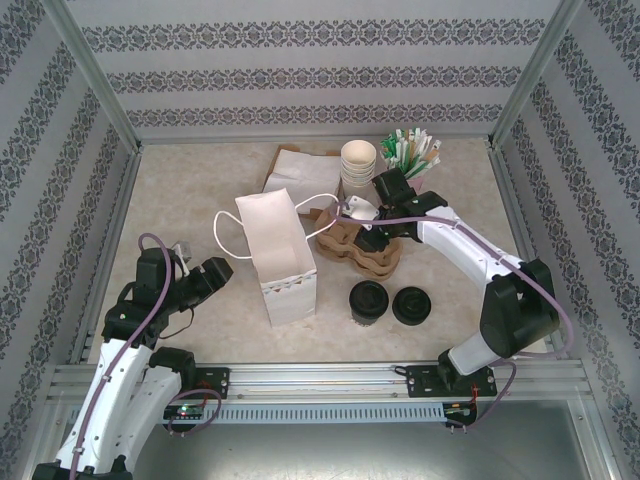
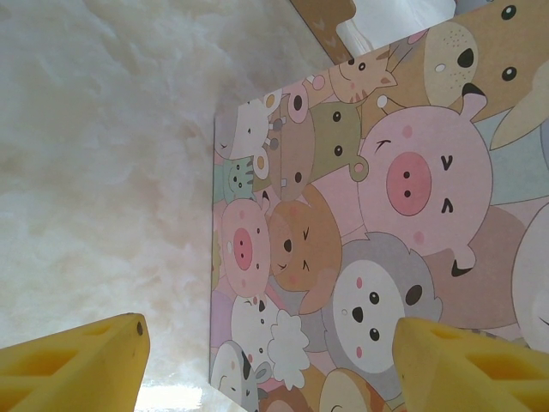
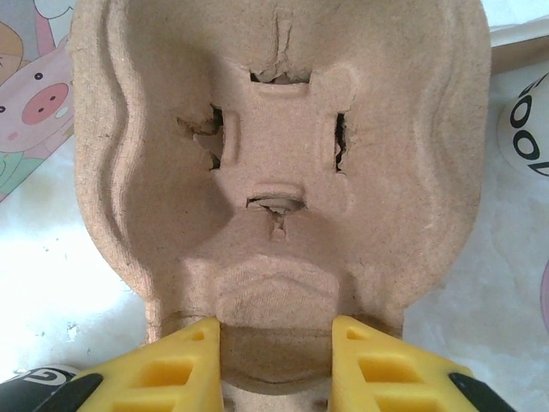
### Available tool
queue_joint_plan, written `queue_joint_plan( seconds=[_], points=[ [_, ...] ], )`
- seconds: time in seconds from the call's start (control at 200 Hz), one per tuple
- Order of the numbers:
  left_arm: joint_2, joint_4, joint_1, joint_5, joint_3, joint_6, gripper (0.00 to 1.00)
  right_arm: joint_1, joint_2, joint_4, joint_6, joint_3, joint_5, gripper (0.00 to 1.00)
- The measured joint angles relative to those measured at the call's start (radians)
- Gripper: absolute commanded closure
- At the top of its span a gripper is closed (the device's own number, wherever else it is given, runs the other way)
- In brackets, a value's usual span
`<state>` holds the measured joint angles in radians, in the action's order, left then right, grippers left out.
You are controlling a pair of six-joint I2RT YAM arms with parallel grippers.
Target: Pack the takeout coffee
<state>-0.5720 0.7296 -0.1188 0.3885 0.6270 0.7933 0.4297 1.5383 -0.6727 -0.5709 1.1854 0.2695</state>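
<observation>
Packing is barely begun: the takeout coffee (image 1: 367,301) stands on the surface at lower centre, outside the bag (image 1: 278,256). The right gripper (image 3: 276,343) straddles the pulp carrier (image 3: 274,172), jaws apart; the left gripper (image 2: 270,360) is open.

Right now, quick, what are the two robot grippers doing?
Left gripper: open, holding nothing, facing the cartoon animal bag.
Right gripper: open, fingers on either side of the cardboard cup carrier's middle ridge.
</observation>
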Motion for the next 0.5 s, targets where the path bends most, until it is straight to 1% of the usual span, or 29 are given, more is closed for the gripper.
queue_joint_plan(
  seconds=[0.13, 0.295, 0.5],
  points=[
    [0.000, 0.000, 0.000, 0.000, 0.000, 0.000, 0.24, 0.000, 0.015, -0.007, 0.003, -0.005, 0.000, 0.69],
    [0.000, 0.000, 0.000, 0.000, 0.000, 0.000, 0.24, 0.000, 0.066, -0.008, 0.014, -0.005, -0.011, 0.65],
    [0.001, 0.000, 0.000, 0.000, 0.000, 0.000, 0.24, 0.000, 0.094, -0.008, 0.014, -0.005, -0.018, 0.65]
  ],
)
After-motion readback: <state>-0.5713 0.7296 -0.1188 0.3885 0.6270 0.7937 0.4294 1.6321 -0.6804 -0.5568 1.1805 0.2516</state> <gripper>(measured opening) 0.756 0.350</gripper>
